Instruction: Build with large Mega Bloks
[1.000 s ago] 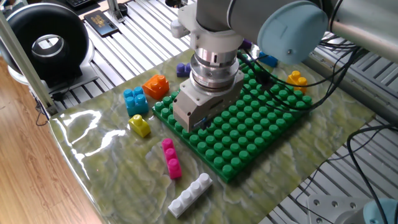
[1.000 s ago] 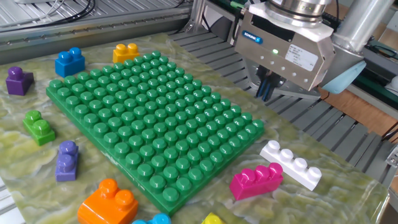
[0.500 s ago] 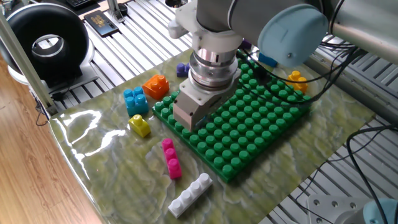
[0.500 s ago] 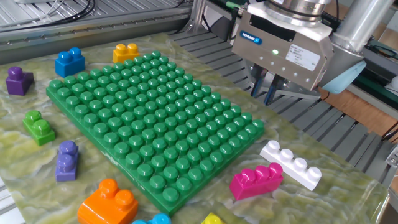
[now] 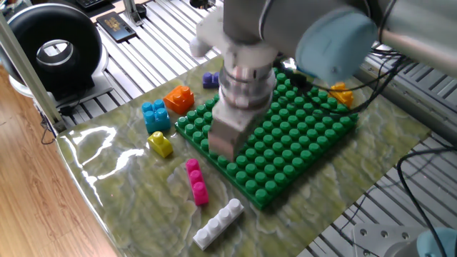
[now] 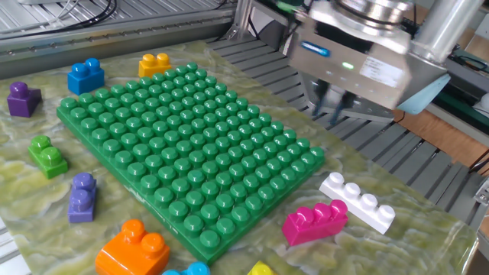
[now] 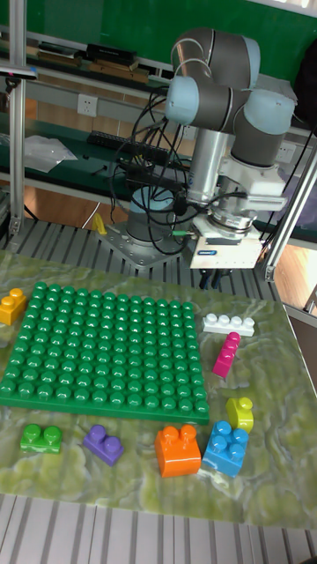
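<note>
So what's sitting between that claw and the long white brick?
Nothing. In the tall fixed view the claw hangs above and just behind the white brick, with only bare marbled mat in the stretch between them.

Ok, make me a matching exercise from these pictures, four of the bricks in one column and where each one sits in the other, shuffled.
Things:
1. white brick
2. pink brick
3. orange brick
4. yellow-orange brick

Places, as the tall fixed view shows them:
A. at the far left corner of the green baseplate
B. in front of the baseplate, beside a blue brick
C. right of the baseplate, nearest the gripper
D. right of the baseplate, just in front of the long four-stud brick

Pairs: 1-C, 2-D, 3-B, 4-A
</note>
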